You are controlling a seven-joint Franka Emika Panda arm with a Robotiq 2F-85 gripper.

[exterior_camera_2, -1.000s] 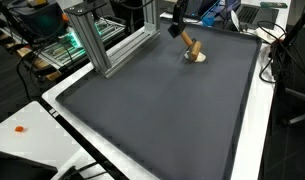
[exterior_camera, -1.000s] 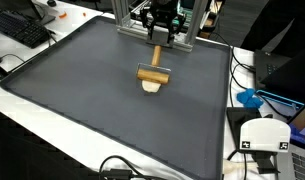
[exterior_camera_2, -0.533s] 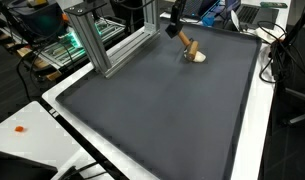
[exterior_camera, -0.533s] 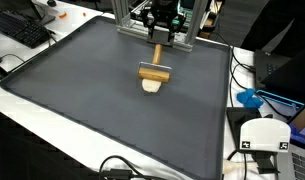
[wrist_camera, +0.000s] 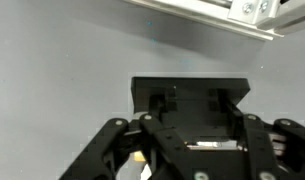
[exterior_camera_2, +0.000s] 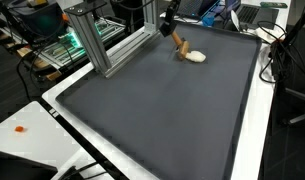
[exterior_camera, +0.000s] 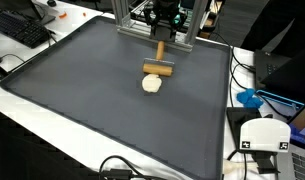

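My gripper hangs at the far edge of the dark grey mat, shut on the handle of a wooden T-shaped dough roller. The roller's head is crosswise and just above the mat. A cream round lump lies on the mat right in front of the head, apart from it. In an exterior view, the gripper holds the roller tilted beside the lump. The wrist view shows the black fingers partly open over the grey mat, with a sliver of wood low down.
An aluminium frame stands right behind the gripper, also seen as a post. A keyboard lies at the back left, a white device and a blue item sit off the mat's right edge. Cables trail along the front.
The roller has moved off the cream lump and shifted toward the frame with the gripper. The lump stays in place, now uncovered.
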